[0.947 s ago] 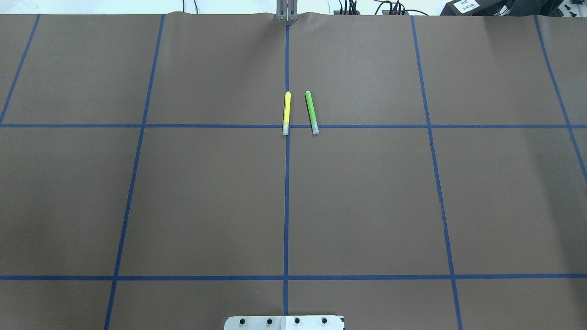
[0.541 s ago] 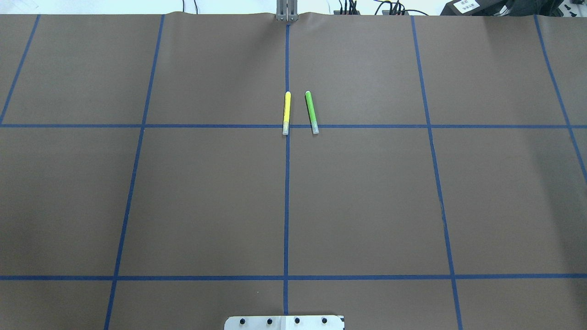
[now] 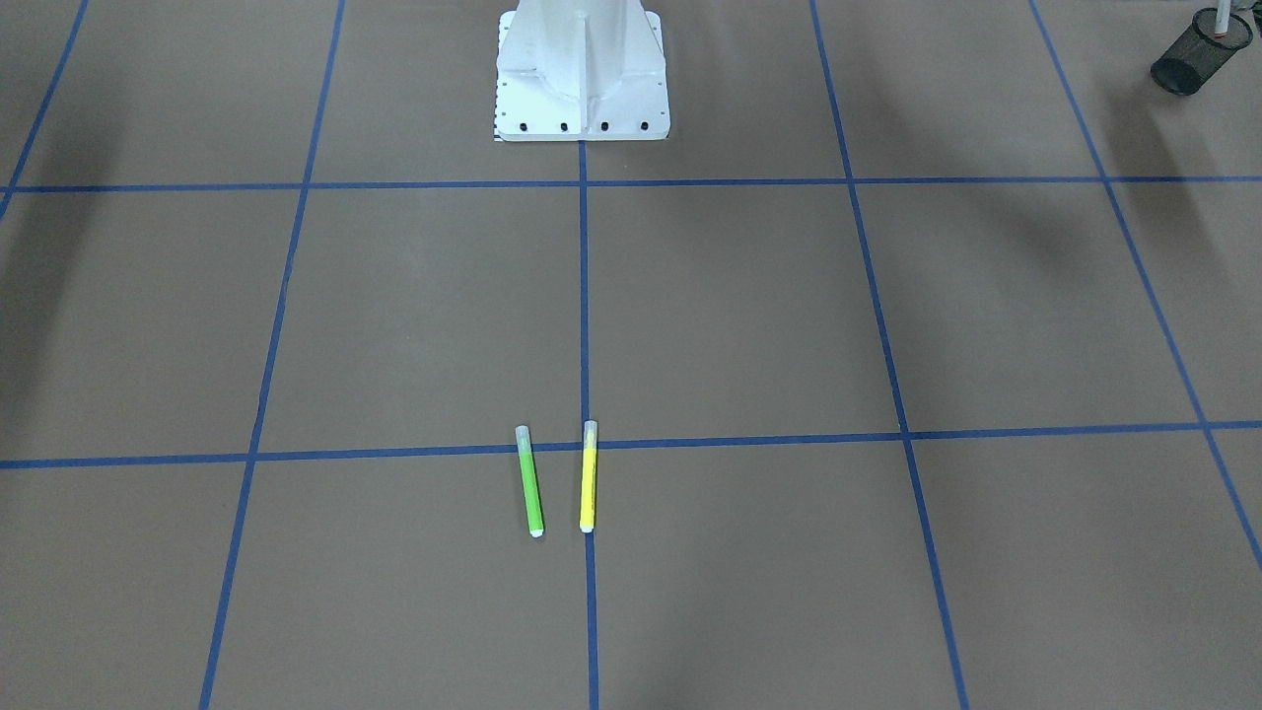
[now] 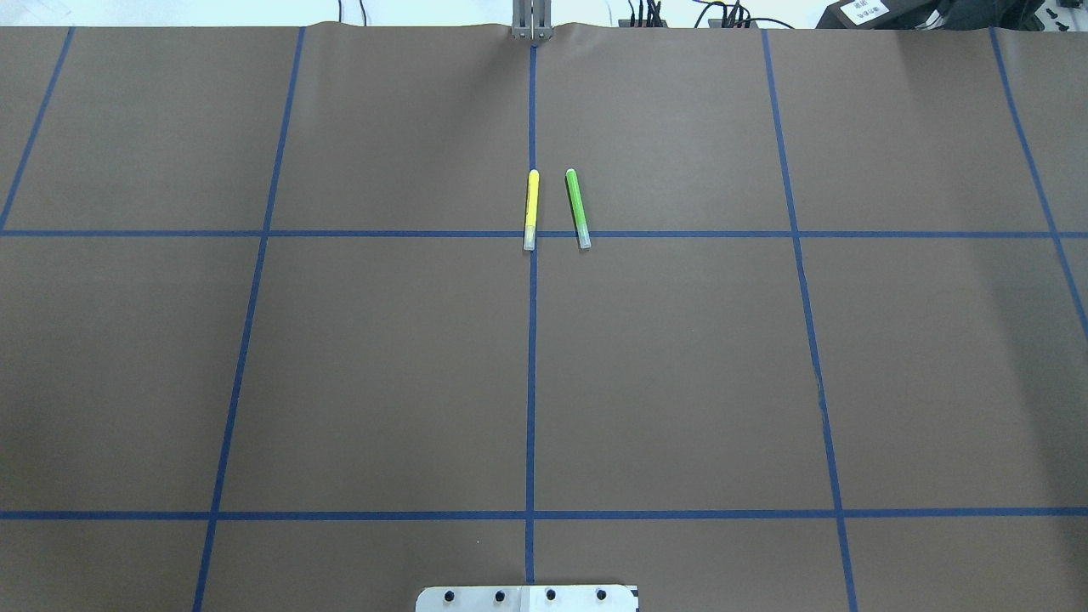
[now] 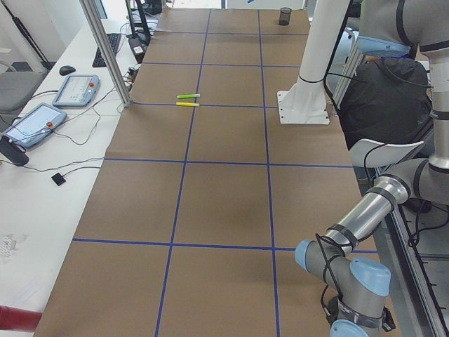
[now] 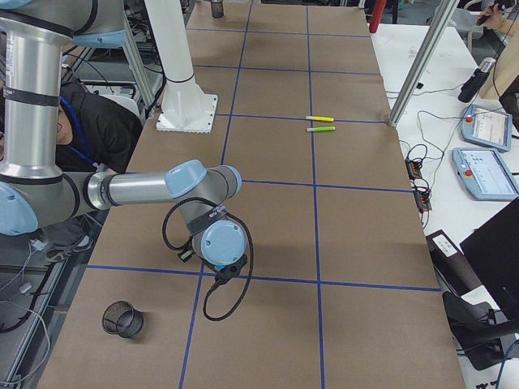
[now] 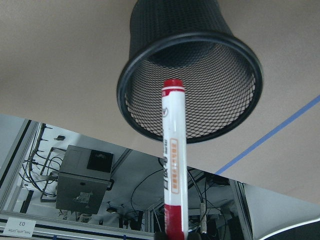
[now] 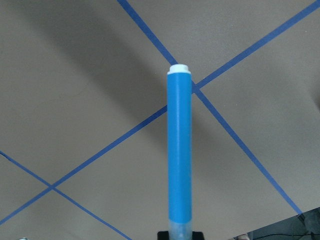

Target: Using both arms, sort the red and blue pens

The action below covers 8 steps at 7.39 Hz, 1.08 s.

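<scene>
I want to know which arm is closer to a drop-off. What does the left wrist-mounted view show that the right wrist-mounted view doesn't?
Only the left wrist view: a white-barrelled red pen, its red cap pointing at the open mouth of a black mesh cup, and a grey box beyond the table's edge.
Only the right wrist view: a blue pen over a crossing of tape lines, with no cup in sight.
Both: a pen rising from the bottom edge, over the brown table cover marked with blue tape.
</scene>
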{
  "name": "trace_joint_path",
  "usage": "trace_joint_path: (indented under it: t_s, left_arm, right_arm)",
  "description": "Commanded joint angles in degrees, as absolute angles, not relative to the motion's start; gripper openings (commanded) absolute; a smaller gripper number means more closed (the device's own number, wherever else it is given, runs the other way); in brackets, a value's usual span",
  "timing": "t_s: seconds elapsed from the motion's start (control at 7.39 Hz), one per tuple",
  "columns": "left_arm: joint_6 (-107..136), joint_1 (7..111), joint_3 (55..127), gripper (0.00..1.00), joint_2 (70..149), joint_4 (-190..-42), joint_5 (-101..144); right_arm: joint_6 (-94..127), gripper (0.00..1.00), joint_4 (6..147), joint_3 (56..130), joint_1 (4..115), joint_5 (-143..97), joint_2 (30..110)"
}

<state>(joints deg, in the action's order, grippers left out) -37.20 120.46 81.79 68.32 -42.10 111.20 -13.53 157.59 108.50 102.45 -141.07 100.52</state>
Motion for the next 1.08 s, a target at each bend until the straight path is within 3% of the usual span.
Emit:
trace_joint_path:
  t_s: [0.0,0.14,0.27,0.41,0.95]
  left_arm:
    - [-37.1,120.5,80.7,0.15,70.0,-42.1,111.4]
    - [-36.8,120.5,80.7,0.41,70.1,-42.1,111.4]
    - [-36.7,120.6,80.7,0.84,70.7,-42.0,111.4]
    - [-36.7,120.5,80.7,1.00,70.9,-42.0,111.5]
    - [-36.7,120.7,80.7,1.00,77.5,-41.8,111.7]
  right_arm:
    - [-13.5,0.00,157.6,108.5,102.6,-141.0,100.5]
    - [-13.5,0.00,157.6,108.5,102.6,-141.0,100.6]
    - [-13.5,0.00,157.6,108.5,102.6,-141.0,100.6]
    - [-13.5,0.00,157.6,108.4,102.6,-141.0,100.6]
    - [-13.5,0.00,158.1,105.8,104.7,-140.5,100.8]
